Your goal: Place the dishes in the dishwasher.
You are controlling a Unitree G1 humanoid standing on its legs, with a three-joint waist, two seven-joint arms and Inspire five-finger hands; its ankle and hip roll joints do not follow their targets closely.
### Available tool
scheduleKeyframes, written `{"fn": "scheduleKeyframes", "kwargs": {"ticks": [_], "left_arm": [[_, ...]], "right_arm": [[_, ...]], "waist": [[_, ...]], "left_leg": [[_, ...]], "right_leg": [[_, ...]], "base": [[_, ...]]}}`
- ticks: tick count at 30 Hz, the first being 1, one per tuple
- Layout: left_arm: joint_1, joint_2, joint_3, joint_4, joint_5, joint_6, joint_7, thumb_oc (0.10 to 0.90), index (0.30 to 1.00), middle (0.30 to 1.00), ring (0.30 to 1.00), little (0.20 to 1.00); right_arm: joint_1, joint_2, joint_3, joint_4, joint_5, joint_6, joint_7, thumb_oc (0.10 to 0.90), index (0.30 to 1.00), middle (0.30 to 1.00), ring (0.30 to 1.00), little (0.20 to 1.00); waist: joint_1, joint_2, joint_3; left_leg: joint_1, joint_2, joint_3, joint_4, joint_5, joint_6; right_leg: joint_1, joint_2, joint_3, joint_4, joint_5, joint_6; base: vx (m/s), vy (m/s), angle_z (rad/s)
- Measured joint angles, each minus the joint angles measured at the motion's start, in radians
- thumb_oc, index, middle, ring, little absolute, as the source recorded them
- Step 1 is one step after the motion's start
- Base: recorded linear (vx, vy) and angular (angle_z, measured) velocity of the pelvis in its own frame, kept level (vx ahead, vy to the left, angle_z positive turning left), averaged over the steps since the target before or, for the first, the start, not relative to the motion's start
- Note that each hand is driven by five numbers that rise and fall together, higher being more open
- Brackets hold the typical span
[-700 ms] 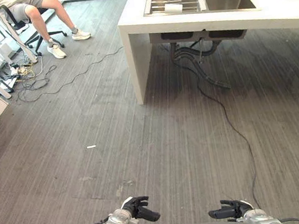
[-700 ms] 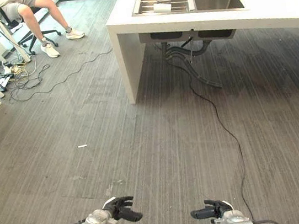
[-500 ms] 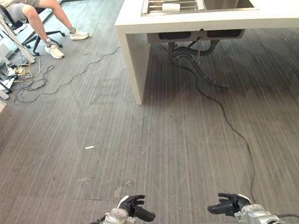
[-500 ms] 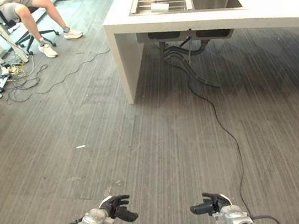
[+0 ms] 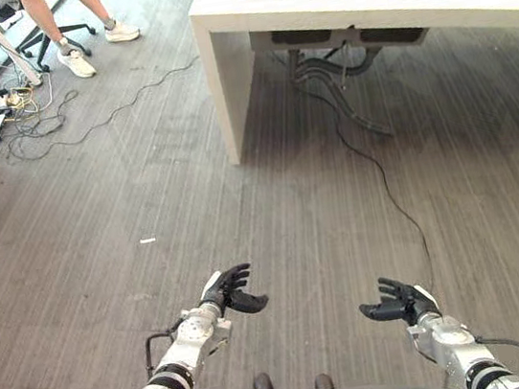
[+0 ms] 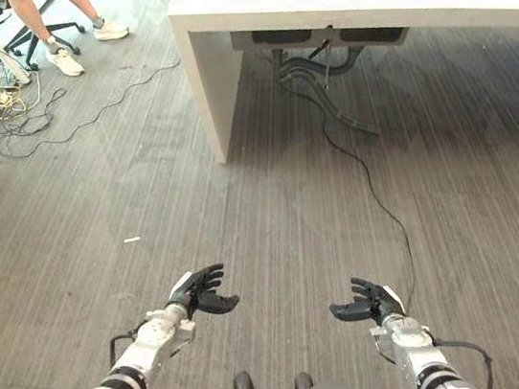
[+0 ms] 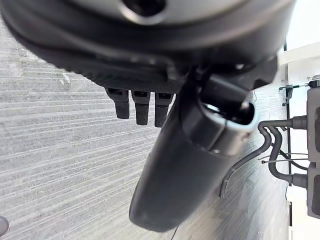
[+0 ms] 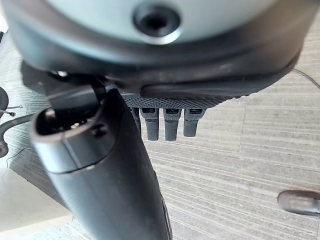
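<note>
Both arms are silver-grey metal built from rounded segments, with black ribbed bands ringing the forearms near the wrists. The left hand (image 5: pixel 226 289) and the right hand (image 5: pixel 396 300) are matte black, each with a row of squared, blocky fingers and a thick rounded thumb, and a white patch shows at the back of each. Seen from the wrists, a recessed round screw sits in the smooth grey casing above each palm.

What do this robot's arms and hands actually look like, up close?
Both arms are silver-grey metal tubes with black bands near the wrists. The left hand and right hand are dark, nearly black, with slim segmented fingers and thick rounded thumbs; light covers sit on their backs.
</note>
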Motion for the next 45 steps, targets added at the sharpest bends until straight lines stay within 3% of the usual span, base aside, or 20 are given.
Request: {"fn": "scheduleKeyframes", "kwargs": {"ticks": [5,9,15,24,26,27,28,31,34,37,39,40,41,43,44,45], "left_arm": [[0.016,-0.010,0.012,0.051,0.037,0.002,0.005,0.800,0.900,0.900,0.900,0.900],[0.040,-0.021,0.011,0.155,0.099,0.011,0.000,0.800,0.900,0.900,0.900,0.900],[0.060,-0.021,0.016,0.205,0.093,0.017,-0.001,0.800,0.900,0.900,0.900,0.900],[0.040,-0.059,0.014,0.269,0.051,0.022,-0.016,0.800,0.900,0.900,0.900,0.900],[0.017,-0.073,0.012,0.264,0.010,0.021,-0.014,0.800,0.900,0.900,0.900,0.900],[-0.006,-0.075,0.009,0.263,-0.007,0.021,-0.013,0.800,0.900,0.900,0.900,0.900],[-0.020,-0.078,0.008,0.264,-0.015,0.021,-0.012,0.800,0.900,0.900,0.900,0.900],[-0.017,-0.073,0.010,0.265,-0.024,0.021,-0.012,0.800,0.900,0.900,0.900,0.900],[-0.015,-0.062,0.014,0.269,-0.028,0.021,-0.009,0.800,0.900,0.900,0.900,0.900],[-0.017,-0.061,0.011,0.303,-0.022,0.022,-0.026,0.800,0.900,0.900,0.900,0.900],[-0.020,-0.051,0.011,0.312,-0.022,0.025,-0.028,0.800,0.900,0.900,0.900,0.900],[-0.030,-0.045,0.013,0.311,-0.023,0.027,-0.027,0.800,0.900,0.900,0.900,0.900],[-0.043,-0.042,0.014,0.299,-0.038,0.038,-0.024,0.800,0.900,0.900,0.900,0.900],[-0.046,-0.045,0.010,0.230,-0.072,0.050,-0.006,0.800,0.900,0.900,0.900,0.900],[-0.047,-0.043,0.004,0.149,-0.096,0.054,0.001,0.800,0.900,0.900,0.900,0.900],[-0.047,-0.042,0.005,0.083,-0.113,0.057,0.004,0.800,0.900,0.900,0.900,0.900]], "right_arm": [[0.018,0.005,0.000,0.034,-0.001,0.003,0.004,0.800,0.900,0.900,0.900,0.900],[-0.033,0.023,0.006,0.178,-0.001,-0.002,0.017,0.800,0.900,0.900,0.900,0.900],[-0.062,0.037,0.034,0.239,-0.001,0.015,0.028,0.800,0.900,0.900,0.900,0.900],[-0.072,0.045,0.046,0.253,-0.001,0.025,0.051,0.800,0.900,0.900,0.900,0.900],[-0.105,0.042,0.052,0.261,-0.001,0.026,0.050,0.800,0.900,0.900,0.900,0.900],[-0.129,0.040,0.070,0.257,-0.001,0.026,0.050,0.800,0.900,0.900,0.900,0.900],[-0.134,0.043,0.087,0.254,-0.001,0.029,0.053,0.800,0.900,0.900,0.900,0.900],[-0.118,0.059,0.112,0.254,-0.018,0.034,0.062,0.800,0.900,0.900,0.900,0.900],[-0.110,0.073,0.108,0.255,-0.040,0.035,0.062,0.800,0.900,0.900,0.900,0.900],[-0.104,0.072,0.107,0.255,-0.038,0.039,0.064,0.800,0.900,0.900,0.900,0.900],[-0.112,0.075,0.102,0.255,-0.024,0.039,0.065,0.800,0.900,0.900,0.900,0.900],[-0.117,0.078,0.086,0.253,0.001,0.039,0.068,0.800,0.900,0.900,0.900,0.900],[-0.120,0.076,0.064,0.242,0.015,0.044,0.066,0.800,0.900,0.900,0.900,0.900],[-0.124,0.050,0.065,0.195,0.045,0.058,0.048,0.800,0.900,0.900,0.900,0.900],[-0.118,0.029,0.063,0.148,0.046,0.055,0.036,0.800,0.900,0.900,0.900,0.900],[-0.123,0.015,0.063,0.107,0.047,0.058,0.028,0.800,0.900,0.900,0.900,0.900]], "waist": [[0.008,-0.007,0.005],[0.004,-0.017,0.010],[-0.003,-0.026,0.015],[-0.004,-0.001,0.022],[-0.012,0.031,0.042],[-0.018,0.040,0.061],[-0.018,0.036,0.073],[-0.016,0.023,0.074],[-0.010,0.031,0.072],[-0.019,0.029,0.053],[-0.019,0.009,0.032],[-0.017,-0.015,0.024],[-0.014,-0.028,0.021],[0.001,-0.029,0.024],[0.007,-0.022,0.038],[0.014,-0.021,0.042]], "left_leg": [[0.004,-0.002,0.001,0.000,0.000,0.000],[0.030,-0.003,0.034,0.000,0.000,0.000],[0.006,0.005,0.056,0.003,-0.001,0.000],[-0.006,-0.003,0.053,0.000,-0.027,-0.008],[-0.037,0.015,0.055,-0.001,-0.018,0.006],[-0.052,0.017,0.053,-0.001,-0.010,0.018],[-0.057,0.009,0.054,-0.001,-0.007,0.019],[-0.035,-0.009,0.053,-0.001,-0.016,0.015],[-0.013,0.015,0.045,0.000,-0.021,0.005],[0.020,0.036,0.046,0.017,-0.020,0.001],[-0.025,0.050,0.050,0.155,-0.058,-0.064],[-0.098,0.054,0.048,0.307,-0.078,-0.093],[-0.201,0.063,0.037,0.514,-0.080,-0.100],[-0.375,0.087,-0.026,0.812,-0.024,-0.113],[-0.443,0.070,-0.073,0.892,-0.060,-0.107],[-0.484,0.058,-0.084,0.860,-0.070,-0.105]], "right_leg": [[0.002,-0.003,0.010,-0.001,0.000,0.000],[0.011,-0.003,0.055,-0.001,0.002,0.004],[-0.027,0.004,0.087,0.005,0.010,0.015],[-0.047,0.002,0.088,0.021,0.014,0.022],[-0.181,0.027,0.091,0.226,-0.031,0.079],[-0.275,0.036,0.089,0.374,-0.055,0.103],[-0.326,0.031,0.090,0.425,-0.084,0.106],[-0.330,0.025,0.099,0.325,-0.063,0.100],[-0.264,0.047,0.081,0.238,-0.007,-0.011],[-0.177,0.059,0.064,0.154,0.009,-0.036],[-0.158,0.063,0.067,0.148,-0.012,-0.055],[-0.160,0.051,0.068,0.166,-0.024,-0.075],[-0.160,0.034,0.061,0.184,-0.026,-0.105],[-0.149,0.038,0.055,0.192,-0.031,-0.129],[-0.138,0.037,0.048,0.184,-0.028,-0.126],[-0.117,0.037,0.046,0.172,-0.028,-0.123]], "base": [[0.01,0.026,-0.07],[0.02,0.040,-0.33],[-0.01,0.035,-0.17],[0.04,0.046,0.00],[-0.07,-0.007,-0.07],[0.03,-0.013,0.04],[0.09,-0.030,0.04],[0.14,-0.082,0.07],[0.18,-0.123,0.09],[0.21,-0.134,0.16],[0.17,-0.222,0.06],[0.15,-0.212,0.16],[0.16,-0.146,0.24],[0.12,-0.063,0.11],[0.20,-0.004,0.05],[0.46,0.070,0.08]]}}
